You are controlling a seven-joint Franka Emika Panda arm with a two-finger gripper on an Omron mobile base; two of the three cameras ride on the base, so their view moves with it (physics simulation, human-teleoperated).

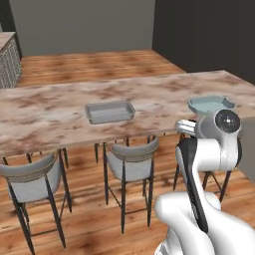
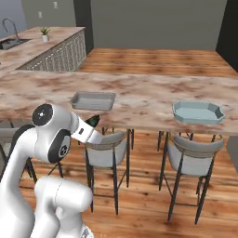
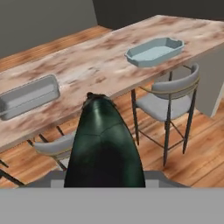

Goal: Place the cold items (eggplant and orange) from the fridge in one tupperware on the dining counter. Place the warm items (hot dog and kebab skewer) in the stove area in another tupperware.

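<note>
On the dining counter (image 2: pixel 139 95), a long pinkish-tan marble slab with brown blotches, another tupperware (image 2: pixel 93 100), the shallow grey rectangular tray, lies toward the left part of the top, a little back from the near edge. Further right along the same near edge sits a pale blue-grey tupperware (image 2: pixel 198 112) with scalloped corners, well apart from the grey one. Both trays hold nothing.

In front of the counter, below its near edge, the gripper (image 3: pixel 105 183) is closed on the eggplant (image 3: pixel 105 146), a glossy, very dark green-black body that tapers away from the hand, its tip pointing toward the counter's near edge between the two trays. In the right base view the eggplant's dark tip (image 2: pixel 94 120) pokes out of the white hand, just under the near rim of the grey tray. The eggplant is off the counter, held in the air.

Grey-seated bar chairs (image 2: pixel 108 151) on thin dark legs stand on the wooden floor (image 2: pixel 144 204) beneath the counter's overhang.
</note>
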